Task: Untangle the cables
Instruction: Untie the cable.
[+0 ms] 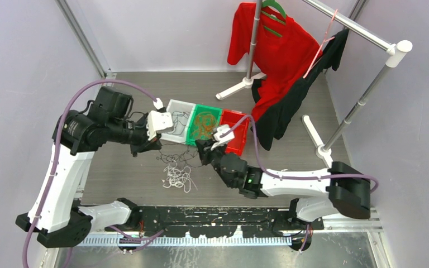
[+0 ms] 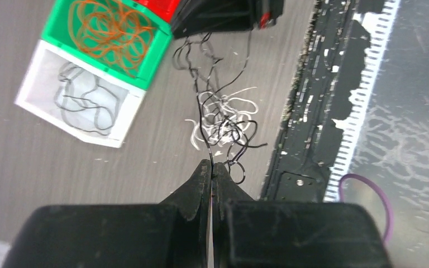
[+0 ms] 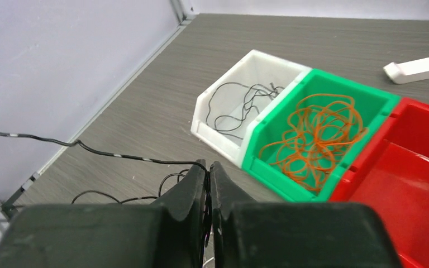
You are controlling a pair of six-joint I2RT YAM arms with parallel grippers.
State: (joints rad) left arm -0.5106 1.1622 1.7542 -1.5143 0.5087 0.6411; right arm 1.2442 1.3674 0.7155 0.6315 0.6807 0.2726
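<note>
A tangle of white and black cables (image 1: 177, 174) lies on the grey table in front of the bins. My left gripper (image 2: 211, 166) is shut on a black cable (image 2: 200, 120) that rises from the tangle (image 2: 227, 118). My right gripper (image 3: 208, 166) is shut on black cable too, with one strand (image 3: 111, 154) running taut off to the left. In the top view the left gripper (image 1: 157, 146) and the right gripper (image 1: 202, 149) hang on either side of the black strands (image 1: 176, 153). Orange cables (image 3: 315, 134) lie in the green bin, and a black cable (image 3: 240, 103) in the white bin.
Three bins stand in a row: white (image 1: 180, 103), green (image 1: 212, 107) and red (image 1: 238, 146). A clothes rack with red and black garments (image 1: 279, 53) stands at the back right, its white feet (image 1: 313, 131) on the table. The black base rail (image 1: 212, 215) runs along the near edge.
</note>
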